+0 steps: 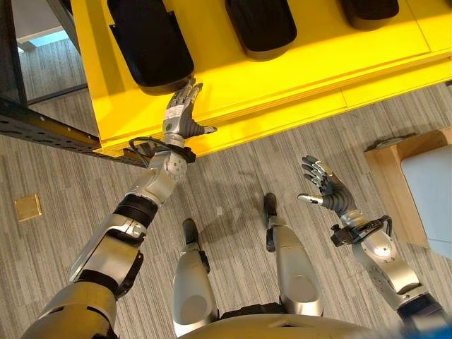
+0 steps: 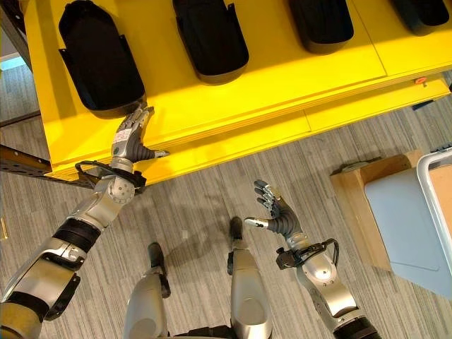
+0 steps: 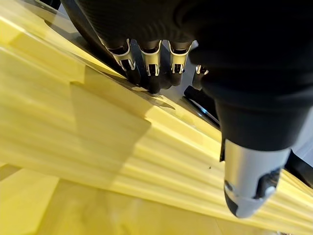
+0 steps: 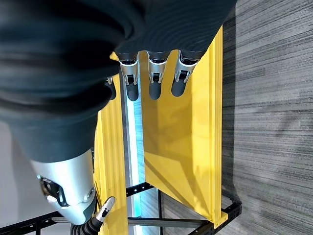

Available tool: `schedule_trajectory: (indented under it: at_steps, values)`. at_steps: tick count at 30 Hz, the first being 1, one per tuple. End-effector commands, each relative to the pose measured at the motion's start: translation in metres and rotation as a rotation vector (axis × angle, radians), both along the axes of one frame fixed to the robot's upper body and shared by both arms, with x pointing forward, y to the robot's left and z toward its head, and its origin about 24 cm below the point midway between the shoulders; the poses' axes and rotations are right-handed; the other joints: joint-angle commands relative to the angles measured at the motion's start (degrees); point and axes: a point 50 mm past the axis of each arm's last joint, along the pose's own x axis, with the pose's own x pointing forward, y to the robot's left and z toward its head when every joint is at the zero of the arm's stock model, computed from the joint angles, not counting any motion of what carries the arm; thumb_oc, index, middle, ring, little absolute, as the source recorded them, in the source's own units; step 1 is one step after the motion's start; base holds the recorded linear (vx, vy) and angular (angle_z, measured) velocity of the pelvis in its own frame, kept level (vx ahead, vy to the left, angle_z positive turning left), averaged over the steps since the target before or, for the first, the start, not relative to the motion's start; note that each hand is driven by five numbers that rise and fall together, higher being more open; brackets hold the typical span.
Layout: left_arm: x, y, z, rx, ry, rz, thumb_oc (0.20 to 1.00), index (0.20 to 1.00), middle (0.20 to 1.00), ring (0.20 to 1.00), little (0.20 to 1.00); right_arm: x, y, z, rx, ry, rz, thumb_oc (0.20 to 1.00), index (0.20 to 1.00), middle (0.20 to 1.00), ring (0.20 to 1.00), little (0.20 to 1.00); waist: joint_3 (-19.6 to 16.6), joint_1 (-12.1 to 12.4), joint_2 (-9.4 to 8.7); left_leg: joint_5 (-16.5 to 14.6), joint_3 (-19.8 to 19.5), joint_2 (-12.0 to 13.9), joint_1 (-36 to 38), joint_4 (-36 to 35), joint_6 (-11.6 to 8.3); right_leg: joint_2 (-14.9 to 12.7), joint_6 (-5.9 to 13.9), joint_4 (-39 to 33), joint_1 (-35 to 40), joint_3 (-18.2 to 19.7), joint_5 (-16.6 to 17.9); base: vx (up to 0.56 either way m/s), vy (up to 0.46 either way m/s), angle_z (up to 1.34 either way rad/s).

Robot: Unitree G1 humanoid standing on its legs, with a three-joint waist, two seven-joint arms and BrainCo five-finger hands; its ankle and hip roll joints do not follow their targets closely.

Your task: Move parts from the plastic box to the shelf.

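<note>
A yellow shelf runs across the top of the eye views, and several black moulded parts lie on it. My left hand rests on the shelf's front edge. It is open, and its straight fingers reach the near end of the leftmost black part. My right hand hangs open above the carpet, in front of the shelf, with nothing in it. The plastic box stands at the far right, and what is inside it is hidden from here.
Three more black parts lie further right on the shelf. A wooden stand carries the plastic box. A dark metal rack beam juts out at the left. Grey carpet lies between the shelf and the box.
</note>
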Motion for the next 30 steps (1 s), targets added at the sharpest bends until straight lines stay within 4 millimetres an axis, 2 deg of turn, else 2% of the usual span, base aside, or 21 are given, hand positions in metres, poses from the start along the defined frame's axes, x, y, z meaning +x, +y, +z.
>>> schedule_trajectory:
  at_steps: [1,11,21,30]
  values:
    - [-0.002,0.045,-0.01,-0.034,0.065,0.175,1.0,1.0,1.0,1.0,1.0,-0.009,-0.001,0.02,0.036,-0.101,0.021,1.0,1.0,1.0,1.0,1.0,-2.3,0.4,-1.56,0.2,-1.2,1.6,-3.6,6.3,0.4,-3.6,3.16,5.4,2.1,0.7,-3.6,0.0,0.0,0.0]
    - [0.001,0.06,-0.007,-0.017,0.082,0.225,1.0,1.0,1.0,1.0,1.0,-0.01,-0.001,0.018,0.029,-0.089,0.034,1.0,1.0,1.0,1.0,1.0,-2.3,0.5,-1.54,0.0,-1.4,1.6,-4.2,7.1,0.36,-3.6,3.14,6.2,1.6,0.8,-3.8,0.0,0.001,-0.01]
    - [0.011,0.066,0.023,0.051,0.026,0.247,1.0,1.0,1.0,1.0,1.0,-0.012,-0.004,0.018,0.023,-0.081,0.044,1.0,1.0,1.0,1.0,1.0,-2.3,-0.1,-1.73,-0.2,-1.3,1.6,-5.3,8.2,0.3,-3.5,3.33,6.6,0.6,1.2,-3.6,0.0,0.0,0.0]
    - [0.014,0.07,0.034,0.078,0.01,0.259,1.0,1.0,1.0,1.0,1.0,-0.013,-0.005,0.018,0.015,-0.083,0.048,1.0,1.0,1.0,1.0,1.0,-2.4,-0.2,-1.81,-0.4,-1.3,1.5,-6.0,8.8,0.35,-3.4,3.37,7.0,0.1,1.5,-3.6,0.0,0.0,0.0]
